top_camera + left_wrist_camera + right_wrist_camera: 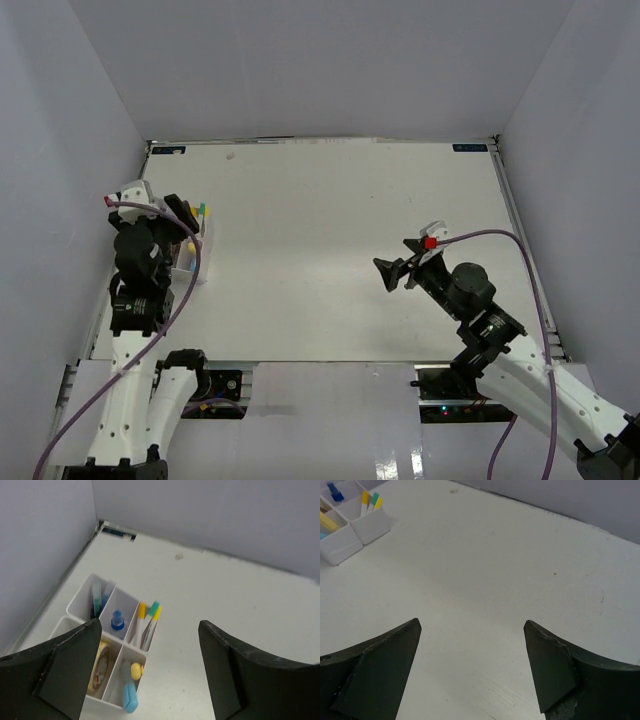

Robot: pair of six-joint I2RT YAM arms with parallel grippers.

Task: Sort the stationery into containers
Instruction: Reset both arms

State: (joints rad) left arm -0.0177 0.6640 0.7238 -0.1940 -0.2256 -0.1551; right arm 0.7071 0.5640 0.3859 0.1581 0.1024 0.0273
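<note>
We saw the white tray (pixel 75 605) sitting near the left edge of the surface (pixel 330 220), close to the side wall. All the stationery we could see was inside it. Two pens (pixel 96 600) with teal and blue caps stood in the far corner box. A small bottle (pixel 117 620) with a blue cap was in the box next to them. Three markers (pixel 150 615) with yellow and teal caps leaned in the next box. The tan tape ring (pixel 102 662) lay in a nearer box, partly hidden. Beside it, a yellow eraser piece (pixel 135 670) lay with a light blue thing (pixel 129 697). The left fingers (pixel 70 670) hung above the tray, spread wide, and held nothing. The right fingers (pixel 375 675) were spread wide too and held nothing. They hung over a bare part of the surface, well apart from the tray.
</note>
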